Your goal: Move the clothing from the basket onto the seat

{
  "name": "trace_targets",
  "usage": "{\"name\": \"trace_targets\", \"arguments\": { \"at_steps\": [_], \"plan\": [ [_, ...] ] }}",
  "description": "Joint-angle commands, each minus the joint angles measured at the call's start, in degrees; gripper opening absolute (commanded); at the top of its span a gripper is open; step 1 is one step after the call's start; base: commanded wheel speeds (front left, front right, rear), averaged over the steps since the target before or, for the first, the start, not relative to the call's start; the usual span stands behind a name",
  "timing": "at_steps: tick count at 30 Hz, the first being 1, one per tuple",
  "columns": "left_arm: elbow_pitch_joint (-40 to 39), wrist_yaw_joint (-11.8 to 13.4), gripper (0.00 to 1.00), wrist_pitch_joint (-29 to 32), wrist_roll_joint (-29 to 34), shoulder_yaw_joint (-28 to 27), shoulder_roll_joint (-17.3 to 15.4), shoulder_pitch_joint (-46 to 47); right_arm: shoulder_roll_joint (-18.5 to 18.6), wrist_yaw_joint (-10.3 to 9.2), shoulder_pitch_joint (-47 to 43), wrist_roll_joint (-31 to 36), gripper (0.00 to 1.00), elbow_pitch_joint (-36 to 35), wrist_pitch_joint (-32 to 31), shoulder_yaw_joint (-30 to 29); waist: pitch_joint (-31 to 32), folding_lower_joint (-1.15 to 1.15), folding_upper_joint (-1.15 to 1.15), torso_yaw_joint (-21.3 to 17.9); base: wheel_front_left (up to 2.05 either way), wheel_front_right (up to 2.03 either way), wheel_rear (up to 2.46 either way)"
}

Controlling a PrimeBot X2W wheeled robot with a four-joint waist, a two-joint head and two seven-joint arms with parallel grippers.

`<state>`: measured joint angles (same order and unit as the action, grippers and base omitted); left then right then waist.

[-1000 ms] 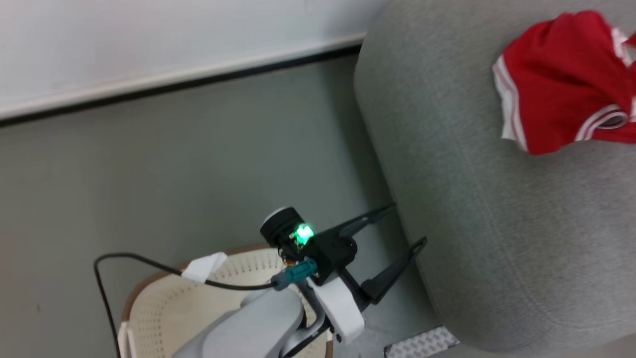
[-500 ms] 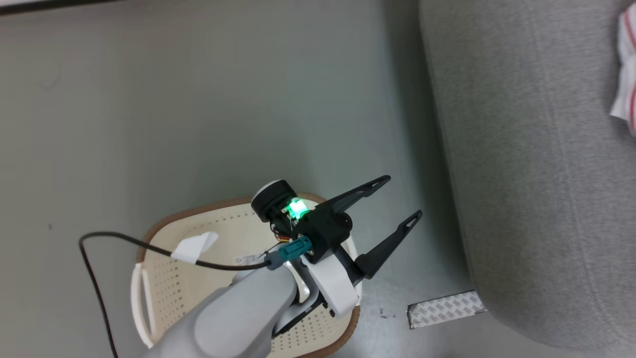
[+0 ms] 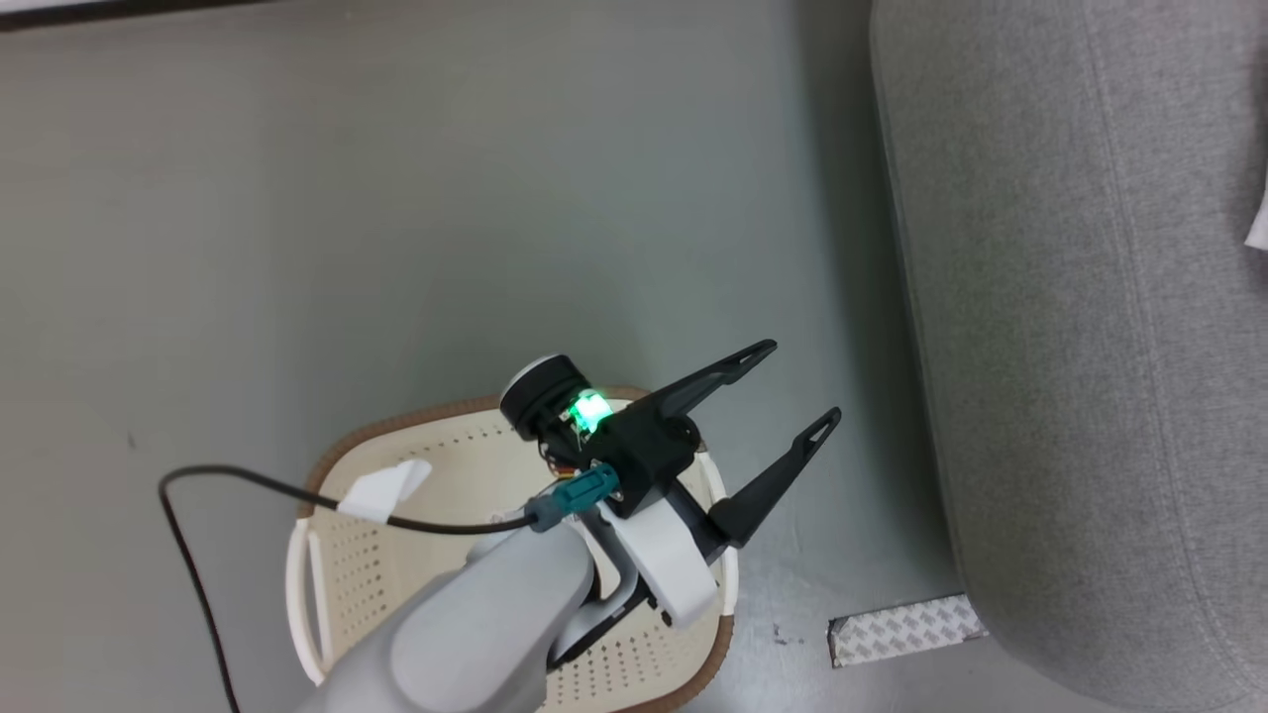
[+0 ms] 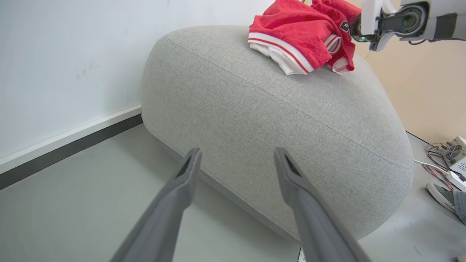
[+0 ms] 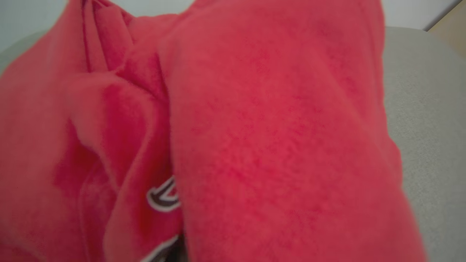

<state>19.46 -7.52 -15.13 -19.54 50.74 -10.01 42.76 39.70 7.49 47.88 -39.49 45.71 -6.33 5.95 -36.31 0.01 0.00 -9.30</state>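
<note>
Seat [image 4: 276,120]: big grey rounded sofa. It lies along the right of the head view and straight ahead in the left wrist view.
Floor [image 3: 396,198]: grey-green, with a pale strip of tape [image 3: 906,629] just beside the seat's foot.
Basket [image 3: 347,574]: on the floor, near the seat's end, directly under the left arm. The parts of its inside that show hold no red cloth, though the arm hides the middle.
Clothing [image 4: 302,36]: a crumpled red heap with white striped edges, lying on top of the seat, well apart from the basket. The right wrist view has it pressed close to the lens [image 5: 255,127].
Left gripper [image 3: 800,381]: fingers spread apart and holding nothing, hanging above the basket's far rim.
Right gripper [image 4: 355,29]: up against the heap. Its fingers are buried in cloth, so I cannot tell whether they are apart or together.
Step in hand: probably the end of the put-down on the seat.
Next move: let go if anything is held, draw the right arm clear, then check the basket's hidden middle.
</note>
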Motion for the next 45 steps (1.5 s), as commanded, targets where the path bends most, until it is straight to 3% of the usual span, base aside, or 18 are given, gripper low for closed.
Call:
{"name": "trace_targets", "arguments": {
  "at_steps": [1, 12, 23, 36, 45],
  "plan": [
    [0.27, 0.09, 1.0, -0.02, -0.12, -0.22, -0.01, -0.99, 0.51, 0.03, 0.19, -0.99, 1.0, 0.38, -0.73, 0.92, 1.17, -0.01, 0.0, -0.08, 0.0, 0.0, 0.0],
    [1.48, 0.09, 1.0, -0.02, -1.94, -2.41, 1.09, -6.4, 0.85, 0.03, -6.16, -1.7, 1.0, 0.2, -4.13, 7.18, 12.7, -0.01, 0.0, -1.81, 0.0, 0.0, 0.0],
    [0.71, 0.09, 1.0, -0.02, -2.77, -9.63, 1.22, -14.41, 2.94, 0.03, -16.63, -1.93, 1.0, -10.59, -1.01, 6.93, 24.52, -0.01, 0.0, -2.92, 0.0, 0.0, 0.0],
    [-0.92, 0.14, 1.0, -0.02, -0.58, -22.89, 0.69, -21.7, -6.37, 0.02, -26.72, -2.95, 1.0, -26.91, 11.05, 5.81, 31.53, -0.01, 0.0, 0.35, 0.0, 0.0, 0.0],
    [-0.92, 0.93, 1.0, -0.02, 0.42, -32.03, 1.01, -26.32, -11.34, 0.02, -31.13, -1.57, 1.0, -29.75, 15.38, 8.46, 35.36, -0.01, 0.0, 2.87, 0.0, 0.0, 0.0]
  ]
}}
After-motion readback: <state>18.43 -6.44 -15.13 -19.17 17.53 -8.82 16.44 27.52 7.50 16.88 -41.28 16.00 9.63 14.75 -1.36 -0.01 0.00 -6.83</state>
